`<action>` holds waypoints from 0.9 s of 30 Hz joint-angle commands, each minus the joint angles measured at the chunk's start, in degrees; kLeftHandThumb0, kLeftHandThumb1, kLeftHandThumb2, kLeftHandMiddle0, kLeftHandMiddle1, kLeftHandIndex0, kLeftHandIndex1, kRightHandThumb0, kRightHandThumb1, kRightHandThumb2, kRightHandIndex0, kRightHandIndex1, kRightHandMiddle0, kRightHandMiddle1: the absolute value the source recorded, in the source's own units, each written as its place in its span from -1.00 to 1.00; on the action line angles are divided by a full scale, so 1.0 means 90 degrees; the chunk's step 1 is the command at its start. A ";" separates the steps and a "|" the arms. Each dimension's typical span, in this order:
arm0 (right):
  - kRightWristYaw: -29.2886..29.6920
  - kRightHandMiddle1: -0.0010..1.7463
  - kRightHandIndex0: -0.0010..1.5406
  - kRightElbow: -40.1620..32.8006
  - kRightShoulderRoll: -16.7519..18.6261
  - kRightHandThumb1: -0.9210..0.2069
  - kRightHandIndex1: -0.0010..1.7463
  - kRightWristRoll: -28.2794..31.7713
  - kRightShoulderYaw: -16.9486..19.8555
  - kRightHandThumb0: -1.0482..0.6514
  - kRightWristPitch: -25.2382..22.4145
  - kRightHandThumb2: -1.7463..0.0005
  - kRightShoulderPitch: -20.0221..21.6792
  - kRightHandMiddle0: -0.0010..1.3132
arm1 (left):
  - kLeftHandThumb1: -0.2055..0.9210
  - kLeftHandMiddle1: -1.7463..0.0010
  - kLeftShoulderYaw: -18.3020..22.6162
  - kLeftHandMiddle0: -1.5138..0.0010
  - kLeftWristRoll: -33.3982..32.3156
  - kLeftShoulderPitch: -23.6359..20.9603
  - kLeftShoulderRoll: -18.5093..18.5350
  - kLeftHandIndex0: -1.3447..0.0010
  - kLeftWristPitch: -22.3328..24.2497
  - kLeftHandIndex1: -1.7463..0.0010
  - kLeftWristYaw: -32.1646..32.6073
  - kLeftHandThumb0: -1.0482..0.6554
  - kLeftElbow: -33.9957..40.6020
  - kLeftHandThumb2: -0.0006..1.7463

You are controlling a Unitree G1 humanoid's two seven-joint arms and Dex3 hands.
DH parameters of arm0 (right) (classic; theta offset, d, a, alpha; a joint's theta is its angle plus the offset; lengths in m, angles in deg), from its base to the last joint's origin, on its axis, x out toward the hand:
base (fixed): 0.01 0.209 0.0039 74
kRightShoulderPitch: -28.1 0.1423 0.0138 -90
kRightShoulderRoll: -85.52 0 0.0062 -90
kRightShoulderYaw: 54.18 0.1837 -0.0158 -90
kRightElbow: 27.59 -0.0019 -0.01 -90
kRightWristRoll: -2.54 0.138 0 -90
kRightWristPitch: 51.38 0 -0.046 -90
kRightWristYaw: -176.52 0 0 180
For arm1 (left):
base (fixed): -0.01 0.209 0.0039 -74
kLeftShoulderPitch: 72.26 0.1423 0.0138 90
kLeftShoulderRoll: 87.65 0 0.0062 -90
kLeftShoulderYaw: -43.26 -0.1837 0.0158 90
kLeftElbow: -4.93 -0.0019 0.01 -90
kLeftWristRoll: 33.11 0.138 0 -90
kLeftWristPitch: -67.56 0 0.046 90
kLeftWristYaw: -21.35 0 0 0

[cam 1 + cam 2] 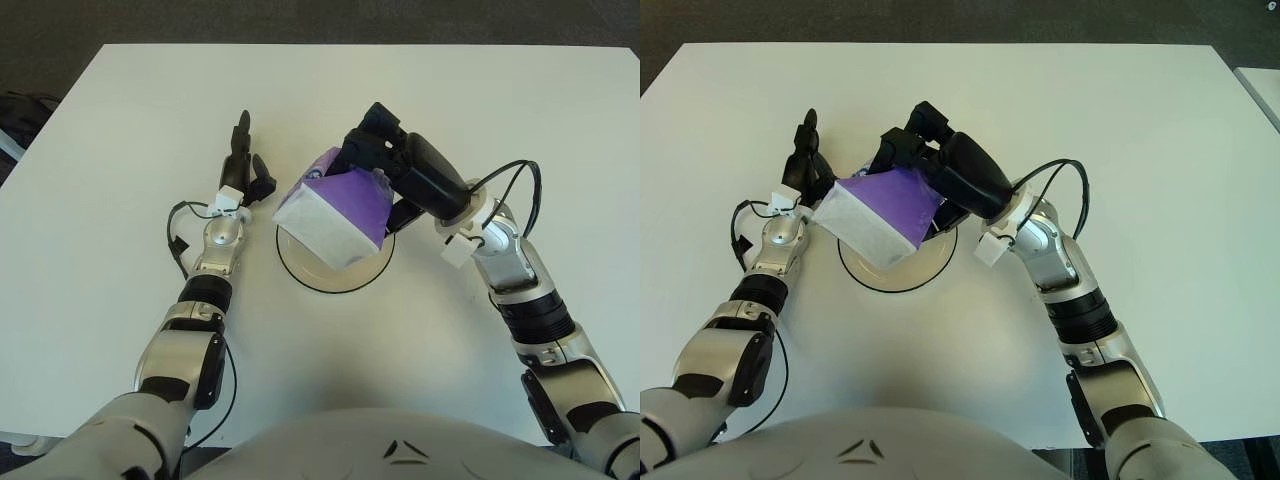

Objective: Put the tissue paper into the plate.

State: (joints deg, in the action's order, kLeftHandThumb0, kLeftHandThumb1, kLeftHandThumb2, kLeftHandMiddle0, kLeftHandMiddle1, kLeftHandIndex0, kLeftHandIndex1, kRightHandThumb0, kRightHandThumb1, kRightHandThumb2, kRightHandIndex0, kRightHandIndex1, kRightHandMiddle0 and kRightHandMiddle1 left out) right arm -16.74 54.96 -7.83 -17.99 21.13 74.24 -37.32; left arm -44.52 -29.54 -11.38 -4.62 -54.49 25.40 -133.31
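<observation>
The worktop (120,130) is white, smooth and matt. The plate (340,280) looks like white matt plastic or ceramic with a thin dark rim; which of the two cannot be told. The tissue paper (335,210) is a soft pack in purple and white wrapping that looks like thin plastic film with a slight sheen. The right hand (405,170) has black matt plastic shells. The left hand (243,170) has black fingers, and its wrist is shiny silver metal.
</observation>
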 commanded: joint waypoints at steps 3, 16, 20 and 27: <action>-0.0714 0.09 -0.85 -0.0158 -0.0537 -0.95 0.11 -0.0102 -0.0068 -0.79 -0.0116 0.05 0.0199 -0.93 | 1.00 1.00 -0.0162 1.00 0.0255 0.0911 -0.0047 1.00 -0.0112 0.97 0.0047 -0.86 -0.0426 0.34; -0.1019 -0.99 -1.00 -0.0279 -0.0899 -1.00 -0.98 -0.0484 -0.0039 -1.00 -0.0105 0.03 0.0238 -1.00 | 1.00 1.00 -0.0248 1.00 0.0299 0.0966 0.0002 1.00 -0.0342 1.00 0.0010 -0.82 -0.0335 0.34; -0.1122 -1.00 -1.00 -0.0293 -0.0947 -1.00 -1.00 -0.0473 -0.0050 -1.00 -0.0110 0.06 0.0272 -1.00 | 1.00 1.00 -0.0256 1.00 0.0338 0.0977 0.0013 1.00 -0.0345 1.00 0.0018 -0.81 -0.0317 0.34; -0.1264 -1.00 -1.00 -0.0322 -0.1025 -1.00 -1.00 -0.0419 -0.0015 -1.00 -0.0141 0.10 0.0288 -1.00 | 1.00 1.00 -0.0275 1.00 0.0330 0.0984 0.0016 0.99 -0.0326 1.00 0.0006 -0.81 -0.0298 0.35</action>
State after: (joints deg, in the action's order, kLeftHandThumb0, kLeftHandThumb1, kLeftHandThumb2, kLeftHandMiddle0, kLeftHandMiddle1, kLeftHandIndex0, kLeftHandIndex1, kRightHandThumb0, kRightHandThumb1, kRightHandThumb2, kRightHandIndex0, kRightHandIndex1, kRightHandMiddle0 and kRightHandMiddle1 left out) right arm -27.07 53.23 -15.80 -21.66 20.62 72.80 -35.44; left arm -46.22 -27.96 -11.16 -3.74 -57.60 25.21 -131.98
